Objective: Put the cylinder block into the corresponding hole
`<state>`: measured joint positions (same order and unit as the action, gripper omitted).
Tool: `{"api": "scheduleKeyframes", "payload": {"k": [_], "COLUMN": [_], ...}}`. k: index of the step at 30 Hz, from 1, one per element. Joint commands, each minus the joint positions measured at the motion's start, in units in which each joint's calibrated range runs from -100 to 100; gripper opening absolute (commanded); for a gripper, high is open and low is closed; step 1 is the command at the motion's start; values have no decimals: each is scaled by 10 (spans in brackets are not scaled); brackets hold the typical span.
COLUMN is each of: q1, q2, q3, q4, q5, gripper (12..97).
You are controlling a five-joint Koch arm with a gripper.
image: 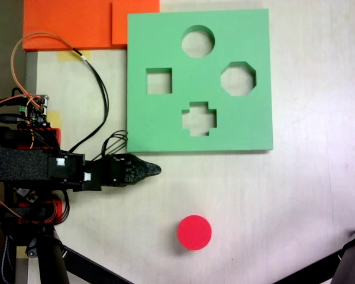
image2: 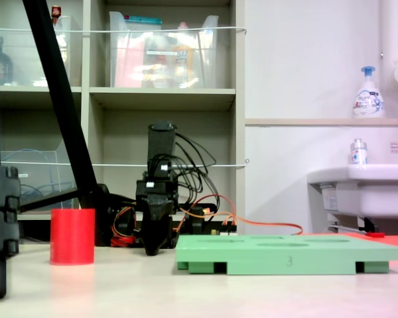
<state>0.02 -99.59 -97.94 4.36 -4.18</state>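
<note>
Short red foam cylinder block [image: 194, 232] standing upright on the pale desk [image: 307, 201], well clear of the green square foam board [image: 165, 118], off the board's near edge in the top-down fixed view and to the board's left in the low fixed view [image2: 72, 236]. Not yet grasped. Black pincer [image: 155, 170] just off the same board edge, between board and block but nearer the board, tip low over the desk [image2: 154, 250]. Holding nothing; jaws one behind the other in both fixed views, so opening impossible to tell.

Circular cutout [image: 197, 41] at the far side of the board from the block, with the cross-shaped cutout [image: 199, 118], square cutout [image: 158, 81] and octagonal cutout [image: 238, 78] all nearer.

Likely risks from here:
- Toppling or rolling the light foam block with an off-centre approach.
- Squashing the foam, hence a tilted grip.
- Catching the raised board edge on the carry, shoving the board.
- Dropping into the similar-sized octagon.
- Jamming on the circle's rim through a snug fit.
</note>
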Motion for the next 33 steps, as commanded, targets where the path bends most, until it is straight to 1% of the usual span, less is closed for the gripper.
{"api": "scheduleKeyframes", "payload": {"k": [1, 16, 20, 23, 26, 29, 31, 33], "q1": [-2, -2, -2, -2, 15, 13, 9, 6], "q2": [-4, -4, -4, -4, -4, -4, -4, -4], "q3": [-21, -21, -21, -21, -21, -21, -21, -21], "q4": [-20, -19, -21, -20, -18, 47, 134, 277], "q5": [2, 2, 2, 2, 1, 6, 65, 182], "gripper": [494, 494, 477, 487, 487, 489, 489, 489]}}
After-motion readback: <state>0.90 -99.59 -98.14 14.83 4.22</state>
